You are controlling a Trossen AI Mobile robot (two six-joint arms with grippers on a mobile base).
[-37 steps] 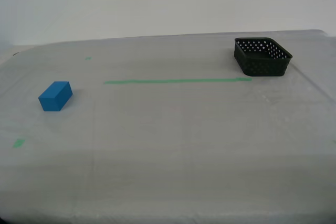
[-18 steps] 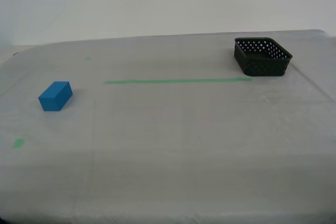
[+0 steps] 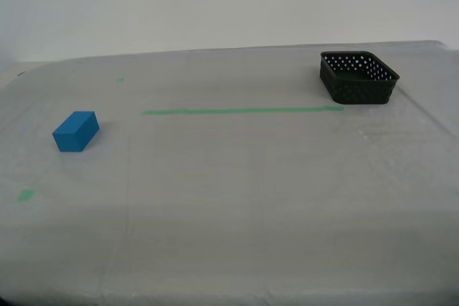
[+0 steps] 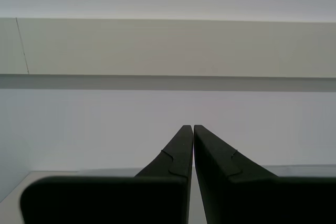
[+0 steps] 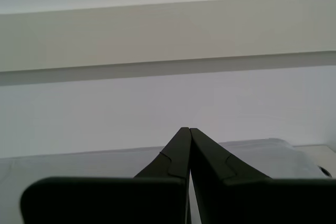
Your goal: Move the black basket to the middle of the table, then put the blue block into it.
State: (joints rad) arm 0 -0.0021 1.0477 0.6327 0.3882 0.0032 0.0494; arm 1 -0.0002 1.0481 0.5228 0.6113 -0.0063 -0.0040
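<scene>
Pale sheeted surface (image 3: 237, 198) | black basket (image 3: 357, 77) far right, blue block (image 3: 75, 131) left | first end effector (image 5: 185, 129) and second end effector (image 4: 188, 127) closed, empty | you open wide, grip basket's wall, drag it centre.

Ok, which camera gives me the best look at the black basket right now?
The exterior view: the black basket sits whole and unobstructed near the table's far edge, toward that view's right. Neither wrist view shows it; each shows only its own closed fingers against a wall.
</scene>
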